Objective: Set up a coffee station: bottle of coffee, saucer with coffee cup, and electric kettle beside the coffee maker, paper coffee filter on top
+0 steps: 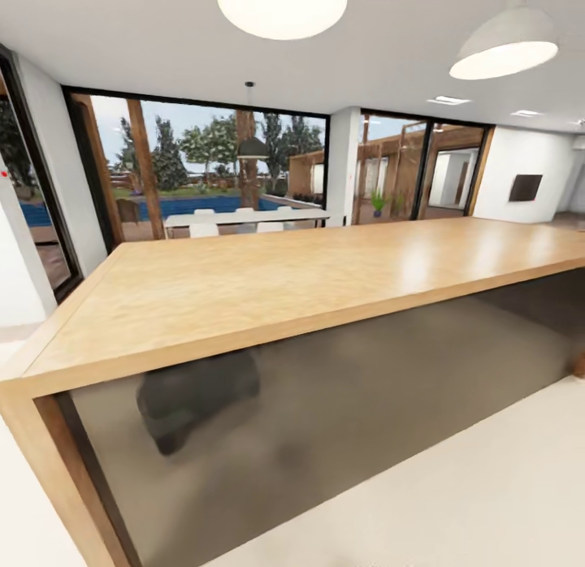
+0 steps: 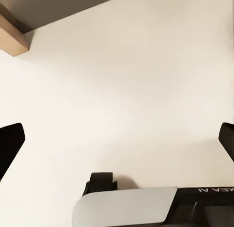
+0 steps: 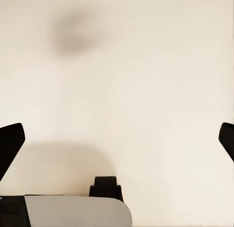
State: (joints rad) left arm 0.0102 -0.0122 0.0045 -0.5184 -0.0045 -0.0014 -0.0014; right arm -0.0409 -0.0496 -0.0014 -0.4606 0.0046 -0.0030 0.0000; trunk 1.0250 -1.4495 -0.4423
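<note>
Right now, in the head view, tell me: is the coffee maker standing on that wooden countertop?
No. The wooden countertop has a bare surface, with just a white dining table beyond it by the windows.

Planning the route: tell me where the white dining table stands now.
In the head view, the white dining table stands beyond the far edge of the wooden counter, left of centre, before the big windows, white chairs alongside.

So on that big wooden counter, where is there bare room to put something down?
The wooden countertop shows nothing standing on it, from its near edge above the dark glossy front panel to the far edge before the windows. Nowhere looks crowded. Both tools, left and right, hang open over pale floor.
</note>
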